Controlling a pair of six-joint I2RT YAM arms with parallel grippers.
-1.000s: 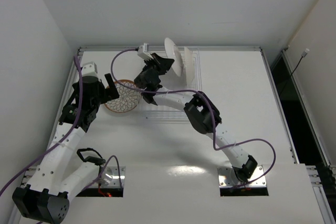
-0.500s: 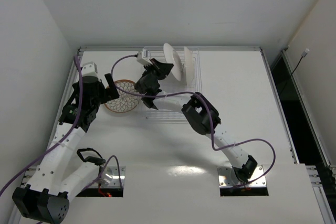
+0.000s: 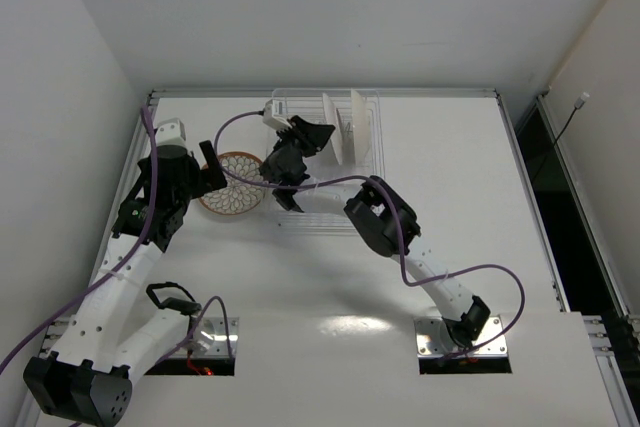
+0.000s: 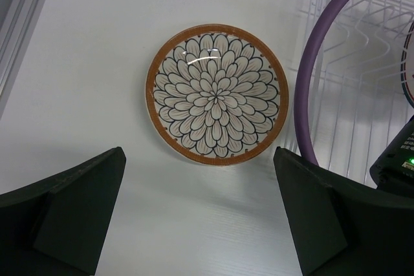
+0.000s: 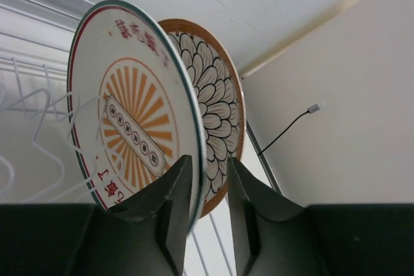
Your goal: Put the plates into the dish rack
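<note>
A brown-rimmed petal plate lies flat on the table, left of the dish rack. My left gripper hovers above its near edge, open wide and empty. In the rack, the sunburst plate stands upright in the prongs, with a second petal plate upright just behind it. My right gripper straddles the sunburst plate's rim. Its jaws are parted, with a gap showing between the rim and the right finger. From above, both racked plates show edge-on.
The purple cable of the right arm loops over the rack's left side, close to the flat plate. The right arm's elbow hangs over the rack's near edge. A raised rail borders the table's far side.
The right gripper has lowered the sunburst plate from above the rack down into the prongs beside the other plate, and its jaws have parted. The left arm has not moved.
</note>
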